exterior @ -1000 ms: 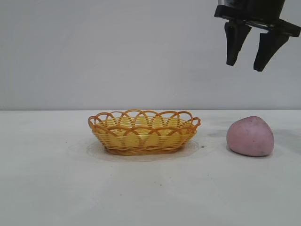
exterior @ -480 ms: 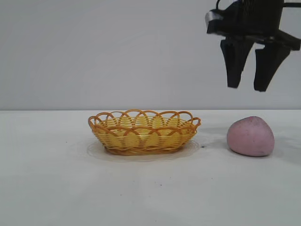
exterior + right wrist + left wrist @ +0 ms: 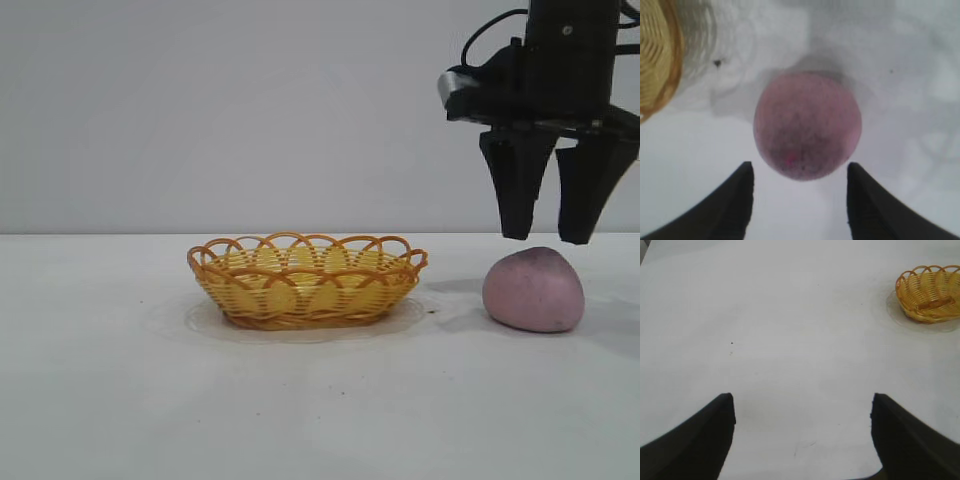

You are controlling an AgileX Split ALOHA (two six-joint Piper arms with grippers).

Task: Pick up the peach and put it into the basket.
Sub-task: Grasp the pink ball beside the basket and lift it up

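Exterior: basket (image 3: 306, 281) sits on the white table (image 3: 100, 400), nothing in it. Peach (image 3: 533, 290) lies on the table to the basket's right, clear gap between them. Right gripper (image 3: 549, 238) hangs straight over the peach, pointing down, fingers apart, tips just above the peach's top, not touching it. Left arm not visible here.

Left wrist: left gripper (image 3: 802, 405) parked well away from the basket (image 3: 931, 293), fingers wide apart over bare table (image 3: 790, 330), holding nothing.

Right wrist: peach (image 3: 807, 125) sits beyond the right gripper (image 3: 800, 172), whose spread fingers span narrower than the fruit; no contact. Basket (image 3: 657, 60) rim shows at the frame edge beside the peach, apart from it.
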